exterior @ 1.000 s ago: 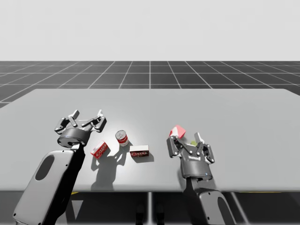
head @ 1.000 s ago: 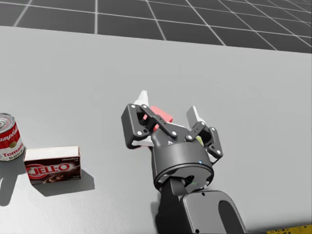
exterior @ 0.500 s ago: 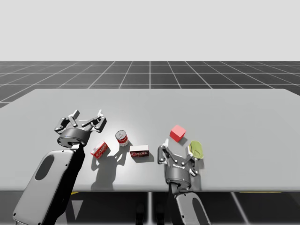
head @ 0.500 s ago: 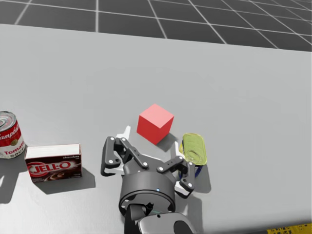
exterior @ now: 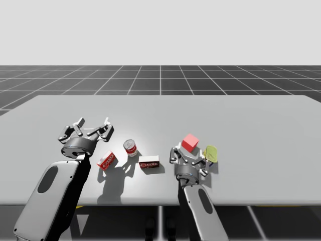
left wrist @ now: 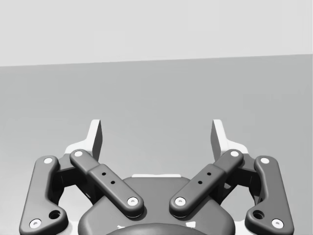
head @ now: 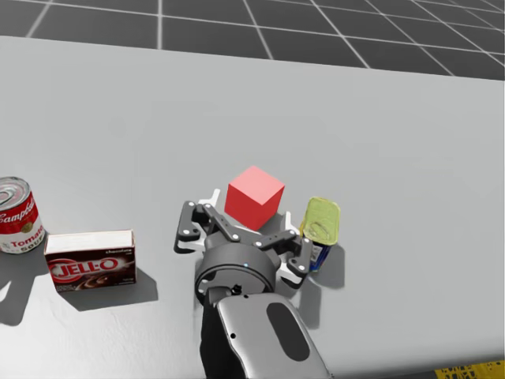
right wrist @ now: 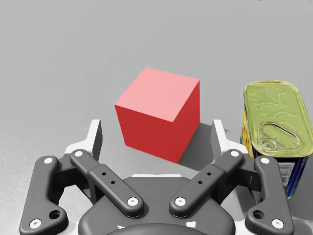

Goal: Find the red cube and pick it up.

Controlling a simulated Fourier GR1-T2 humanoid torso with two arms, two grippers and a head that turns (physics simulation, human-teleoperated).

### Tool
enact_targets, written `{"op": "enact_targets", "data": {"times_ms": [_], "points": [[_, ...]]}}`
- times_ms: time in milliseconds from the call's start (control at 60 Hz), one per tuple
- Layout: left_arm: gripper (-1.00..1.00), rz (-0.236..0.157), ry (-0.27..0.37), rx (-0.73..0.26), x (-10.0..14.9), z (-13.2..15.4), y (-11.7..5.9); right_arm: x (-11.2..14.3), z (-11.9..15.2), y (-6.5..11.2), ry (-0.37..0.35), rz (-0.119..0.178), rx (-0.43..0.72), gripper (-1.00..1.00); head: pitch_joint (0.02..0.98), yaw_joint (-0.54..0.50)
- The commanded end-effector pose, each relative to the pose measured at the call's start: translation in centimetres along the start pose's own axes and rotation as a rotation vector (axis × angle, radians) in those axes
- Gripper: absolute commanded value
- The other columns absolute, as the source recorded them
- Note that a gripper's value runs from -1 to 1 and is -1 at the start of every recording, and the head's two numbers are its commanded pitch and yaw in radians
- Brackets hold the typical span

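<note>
Right gripper (right wrist: 156,130): fingers spread wide, holding nothing. The red cube (head: 254,193) rests on the table (exterior: 251,115) just ahead of the palm, in the gap between the fingers, with neither finger visibly touching it. The cube is matte with sharp edges, and its lower near edge is in plain view.

Just beside the right finger stands an oblong tin (right wrist: 276,129) with a glossy yellow pull-tab lid and blue sides. Its base is hidden.

The head view places a brown box (head: 91,258) and a red-and-white can (head: 16,217) well apart from the cube. The high view adds a small red box (exterior: 107,159) by the left arm.

Left gripper (left wrist: 156,134): fingers apart, bare table ahead.
</note>
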Motion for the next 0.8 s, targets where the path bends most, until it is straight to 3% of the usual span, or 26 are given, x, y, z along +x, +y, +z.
{"op": "enact_targets", "data": {"times_ms": [17, 50, 300, 567, 767, 800], "points": [[-1.00, 0.001, -0.001, 0.001, 0.0, 0.0, 0.0, -1.5, -1.9, -0.9, 0.051, 0.050, -0.033, -1.00, 0.774, -0.24], [-1.00, 0.001, -0.001, 0.001, 0.0, 0.0, 0.0, -1.5, -2.1, -0.9, 0.064, 0.049, -0.033, -1.00, 0.773, -0.24], [-1.00, 0.003, -0.001, 0.002, 0.1, 0.0, 0.1, -1.8, -4.3, -1.2, 0.083, 0.128, -0.057, -1.00, 0.773, -0.24], [-1.00, 0.006, -0.001, 0.002, 0.1, 0.1, 0.1, -1.6, -6.2, -1.0, 0.068, 0.164, -0.074, -1.00, 0.770, -0.24], [-1.00, 0.002, -0.003, 0.006, 0.1, 0.0, 0.2, -1.6, -6.5, -0.9, 0.073, 0.173, -0.076, -1.00, 0.768, -0.24], [-1.00, 0.000, -0.002, 0.006, 0.1, 0.0, 0.2, -1.6, -6.4, -0.9, 0.086, 0.187, -0.052, -1.00, 0.767, -0.24]]}}
